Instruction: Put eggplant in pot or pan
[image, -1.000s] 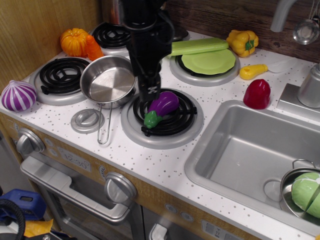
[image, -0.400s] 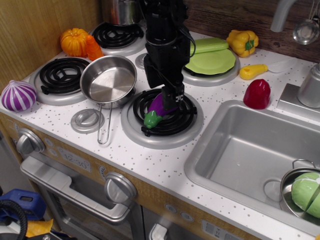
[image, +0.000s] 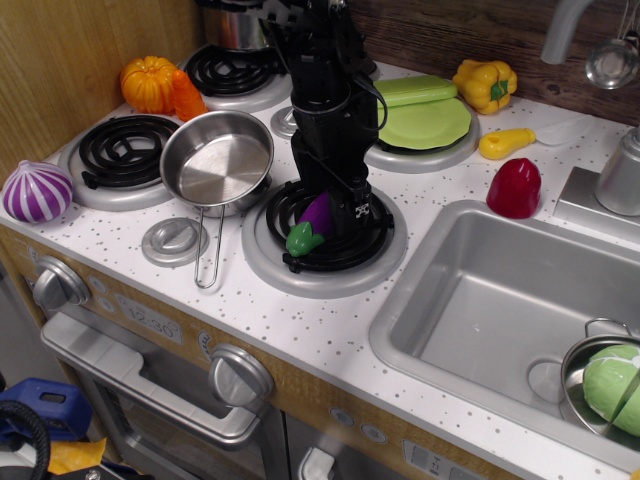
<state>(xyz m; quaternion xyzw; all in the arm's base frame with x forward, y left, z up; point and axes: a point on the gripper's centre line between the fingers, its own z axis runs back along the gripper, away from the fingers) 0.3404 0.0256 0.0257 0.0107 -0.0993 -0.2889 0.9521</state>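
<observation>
I'm looking down on a toy stove top (image: 330, 330) with four coil burners and a sink (image: 490, 310) at the side. My arm (image: 325, 90) comes in from the back and drops onto the front burner (image: 325, 250) next to the sink. The pan (image: 217, 162) sits just beside that burner, between it and the other front coil, empty, its wire handle pointing toward the stove's front edge. Well off to the far side lies a striped onion (image: 35, 190), which I leave alone, and a red pepper (image: 514, 187) stands near the sink rim.

The eggplant (image: 313, 222) lies on the front burner, green cap toward the front edge, purple body running up under my gripper (image: 338, 215). I judge this to be the grasp step: the gripper is down at the eggplant's thick end, its black body covering part of it. Whether the fingers are wide, narrow or already pinching the toy I cannot tell; they are hidden behind the wrist and lost against the dark coil.

Next I need a firm pinch on the smooth purple body, then a straight lift clear of the coil, and a short carry sideways over the pan's rim before letting go
</observation>
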